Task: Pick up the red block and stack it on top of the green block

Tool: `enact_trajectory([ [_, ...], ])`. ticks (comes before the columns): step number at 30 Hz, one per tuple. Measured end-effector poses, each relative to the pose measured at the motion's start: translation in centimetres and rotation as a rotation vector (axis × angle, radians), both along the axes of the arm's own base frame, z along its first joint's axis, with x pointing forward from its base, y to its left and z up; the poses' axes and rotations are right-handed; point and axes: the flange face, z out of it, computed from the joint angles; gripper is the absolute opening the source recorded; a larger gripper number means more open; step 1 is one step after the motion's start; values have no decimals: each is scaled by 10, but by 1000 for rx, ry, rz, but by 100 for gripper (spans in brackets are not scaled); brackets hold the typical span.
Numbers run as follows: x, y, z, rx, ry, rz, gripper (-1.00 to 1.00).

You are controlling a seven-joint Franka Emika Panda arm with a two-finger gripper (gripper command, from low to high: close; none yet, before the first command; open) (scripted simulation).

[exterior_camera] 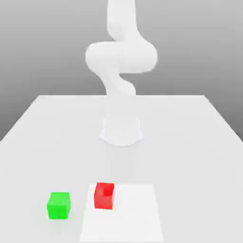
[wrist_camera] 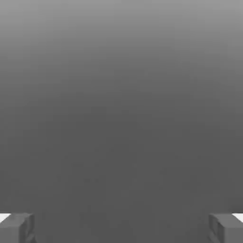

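The red block point(exterior_camera: 104, 195) sits on the white table near its front, on the left edge of a brighter white square patch point(exterior_camera: 130, 216). The green block point(exterior_camera: 59, 205) rests on the table to the exterior view's left of the red one, a short gap apart. My gripper point(wrist_camera: 121, 228) is open: its two grey fingertips point(wrist_camera: 16, 228) stand far apart in the hand view, with plain grey background between them and no block there. The white arm point(exterior_camera: 121, 57) rises from its base and bends upward past the top of the exterior view.
The arm's round base point(exterior_camera: 121, 130) stands at the middle of the table point(exterior_camera: 42, 142), behind both blocks. The table's far edge runs across behind the base, and its sides slope outward toward the front.
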Motion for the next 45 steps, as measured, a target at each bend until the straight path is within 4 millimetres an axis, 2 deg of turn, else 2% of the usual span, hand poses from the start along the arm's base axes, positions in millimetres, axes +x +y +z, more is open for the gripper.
enact_trajectory([
  [4, 45, -7, -99, -56, 158, -42, 0],
  [6, 57, -14, -149, -69, 235, -57, 0],
  [9, 65, -28, -224, -72, 351, -74, 0],
  [11, 62, -37, -274, -62, 428, -81, 0],
  [14, 48, -47, -344, -29, 538, -85, 0],
  [19, 6, -50, -437, 65, 689, -76, 0],
  [30, -1, -50, -509, 86, 710, -77, 0],
  [31, -2, -50, -515, 85, 712, -76, -100],
  [38, -2, -50, -516, 85, 712, -76, -100],
  [45, 1, -50, -475, 87, 706, -78, -100],
])
